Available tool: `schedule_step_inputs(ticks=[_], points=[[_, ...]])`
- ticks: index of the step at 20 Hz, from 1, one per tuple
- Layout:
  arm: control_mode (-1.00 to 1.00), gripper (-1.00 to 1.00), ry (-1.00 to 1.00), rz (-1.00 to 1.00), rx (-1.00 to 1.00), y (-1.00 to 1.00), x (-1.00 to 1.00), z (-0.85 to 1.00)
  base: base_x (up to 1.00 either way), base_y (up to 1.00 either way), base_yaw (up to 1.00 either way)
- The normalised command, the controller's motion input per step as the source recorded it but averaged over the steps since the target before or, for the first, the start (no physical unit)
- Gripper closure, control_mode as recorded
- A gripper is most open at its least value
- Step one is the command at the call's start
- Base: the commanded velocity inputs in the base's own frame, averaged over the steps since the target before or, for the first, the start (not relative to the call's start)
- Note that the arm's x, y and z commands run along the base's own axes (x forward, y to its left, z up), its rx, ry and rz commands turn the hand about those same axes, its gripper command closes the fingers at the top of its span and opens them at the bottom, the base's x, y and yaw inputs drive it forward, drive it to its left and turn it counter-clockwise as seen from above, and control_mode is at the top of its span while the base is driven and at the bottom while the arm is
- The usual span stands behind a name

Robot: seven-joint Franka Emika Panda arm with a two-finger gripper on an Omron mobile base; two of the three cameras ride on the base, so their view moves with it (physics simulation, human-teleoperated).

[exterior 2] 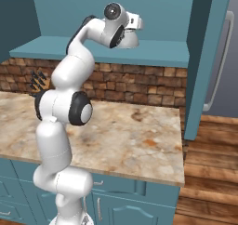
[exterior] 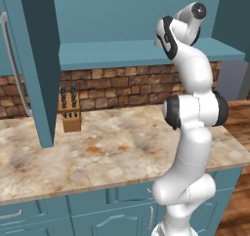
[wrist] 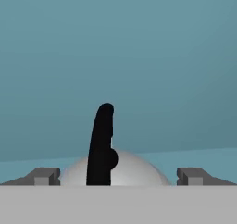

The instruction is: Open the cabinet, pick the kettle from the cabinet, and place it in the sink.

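The teal cabinet [exterior: 122,52] stands open, its left door [exterior: 34,59] and right door [exterior 2: 207,56] both swung out toward me. The kettle [exterior 2: 129,40], silvery-white and rounded, rests on the cabinet's bottom shelf under my hand. In the hand view its dome [wrist: 134,172] and black looped handle [wrist: 101,144] sit between my fingertips [wrist: 44,176]. My gripper [wrist: 119,177] is open and straddles the kettle; I cannot tell whether it touches. The sink is out of view.
A wooden knife block [exterior: 70,110] stands against the brick backsplash on the beige marbled counter [exterior: 112,152]. The open doors jut out over the counter on both sides. A grey appliance [exterior 2: 230,56] and wood floor lie to the right.
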Motion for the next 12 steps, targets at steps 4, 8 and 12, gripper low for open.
schedule_step_inputs(ticks=[4, 8, 12], points=[[-1.00, -1.00, 0.00, 0.00, 0.00, 0.01, 0.26, -0.07, 0.00, 0.00, 0.00], [-1.00, -1.00, 0.00, 0.00, 0.00, 0.00, 0.09, -0.04, 0.00, 0.00, 0.00], [-1.00, 1.00, 0.00, 0.00, 0.00, -0.02, -0.02, -0.14, 0.00, 0.00, 0.00]])
